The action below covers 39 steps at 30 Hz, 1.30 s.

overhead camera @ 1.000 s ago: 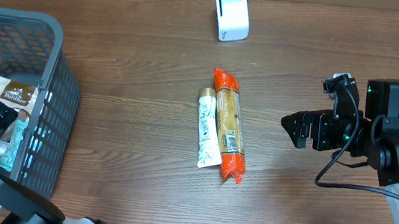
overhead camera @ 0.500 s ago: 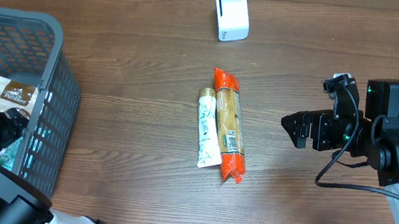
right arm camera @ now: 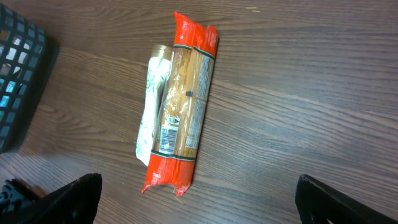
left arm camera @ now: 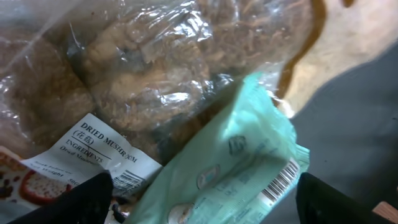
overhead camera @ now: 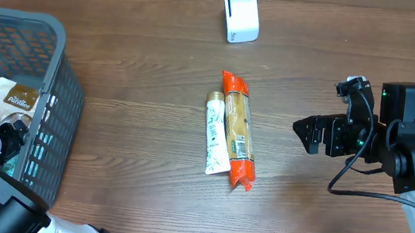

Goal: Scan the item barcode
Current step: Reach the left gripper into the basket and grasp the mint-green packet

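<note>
1. The mint-green pouch [left arm camera: 230, 168] lay in the grey basket [overhead camera: 52, 107] at the left end of the table [overhead camera: 142, 70]. It sat on a slant, partly over a clear bag of dried mushrooms [left arm camera: 124, 74].
2. The pouch was soft and crinkled, with faint printing on its face and a black barcode [left arm camera: 280, 180] near one end, turned up toward the wrist camera.
3. The mushroom bag had a white label with its own small barcode, part of it tucked under the pouch.
4. The left gripper [overhead camera: 0, 134] hung inside the basket right above the pouch. Its fingers [left arm camera: 90, 198] were spread wide to either side and I saw nothing pinched between them.
5. The right gripper [overhead camera: 309, 133] hovered over bare wood on the right, jaws gaping and empty.
6. By my count there were two items on the open table: one long packet with orange ends [right arm camera: 186, 99] and one pale tube [right arm camera: 152, 106], lying side by side and touching.
7. There was one white scanner [overhead camera: 242, 16], standing at the far edge, well apart from them.
8. There was one basket, and two arms.
</note>
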Each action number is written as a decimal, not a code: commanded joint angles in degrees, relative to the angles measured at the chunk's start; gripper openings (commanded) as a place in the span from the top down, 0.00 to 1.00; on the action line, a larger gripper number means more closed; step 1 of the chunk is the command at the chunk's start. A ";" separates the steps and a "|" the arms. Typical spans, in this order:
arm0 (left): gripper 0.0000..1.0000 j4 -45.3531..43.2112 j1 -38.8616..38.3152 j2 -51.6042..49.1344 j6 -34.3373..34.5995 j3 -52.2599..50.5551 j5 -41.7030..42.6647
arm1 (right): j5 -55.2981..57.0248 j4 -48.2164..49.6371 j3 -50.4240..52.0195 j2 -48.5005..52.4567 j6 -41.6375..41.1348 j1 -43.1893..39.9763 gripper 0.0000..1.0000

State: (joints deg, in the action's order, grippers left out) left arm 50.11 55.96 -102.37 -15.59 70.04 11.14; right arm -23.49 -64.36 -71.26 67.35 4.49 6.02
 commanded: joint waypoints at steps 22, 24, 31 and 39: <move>0.96 3.72 -1.36 -6.10 3.02 -1.46 0.50 | 0.52 0.61 -1.46 -0.02 0.09 -0.04 0.00; 0.96 4.76 -1.36 -6.08 3.98 -0.33 0.46 | 0.50 0.59 -1.46 -0.02 0.09 -0.04 0.00; 0.96 13.29 -1.36 -6.05 10.51 12.46 0.48 | 0.50 0.59 -1.46 -0.02 0.09 -0.04 0.00; 0.96 27.74 -3.10 -5.77 15.67 37.31 0.94 | 0.48 1.09 -1.46 -0.02 0.07 -0.04 0.00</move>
State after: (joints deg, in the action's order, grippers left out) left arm 75.22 54.43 -109.30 -3.03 98.41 11.73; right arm -23.11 -63.94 -71.26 67.35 4.45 6.04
